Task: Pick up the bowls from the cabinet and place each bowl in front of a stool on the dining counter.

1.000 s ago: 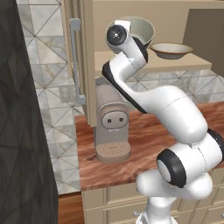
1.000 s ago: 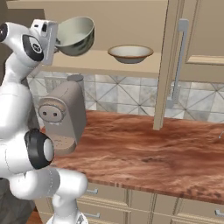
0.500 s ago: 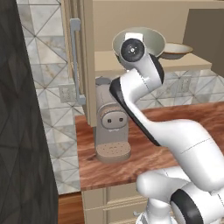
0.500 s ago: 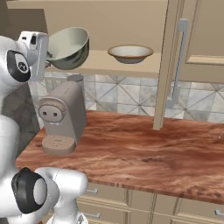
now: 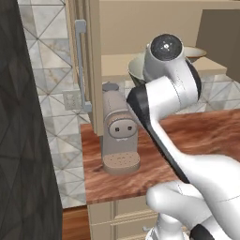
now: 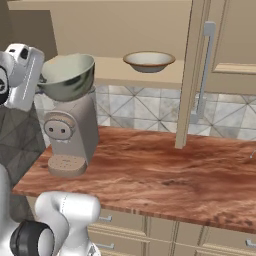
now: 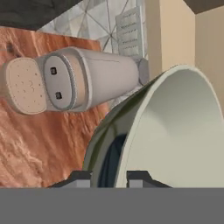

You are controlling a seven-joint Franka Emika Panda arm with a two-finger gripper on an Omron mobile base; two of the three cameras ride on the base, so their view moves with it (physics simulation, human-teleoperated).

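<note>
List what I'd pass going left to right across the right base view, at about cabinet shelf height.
Gripper → grey-green bowl it holds, above the coffee machine → cream bowl on the cabinet shelf → open cabinet door → its grey bar handle.

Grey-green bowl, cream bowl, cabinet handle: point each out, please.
Grey-green bowl (image 6: 67, 80), right base view, outer wall.
Cream bowl (image 6: 149, 61), right base view, front rim.
Cabinet handle (image 6: 204, 70), right base view, mid bar.

Deep bowl (image 6: 67, 76) held in gripper (image 7: 108, 177), hanging just above coffee machine (image 6: 70, 132), forward of cabinet (image 6: 150, 75) shelf. Shallow bowl (image 6: 149, 60) sits on that shelf, to the right. Machine stands on counter (image 6: 165, 175), left end; open cabinet door (image 6: 192, 70) further right.
</note>
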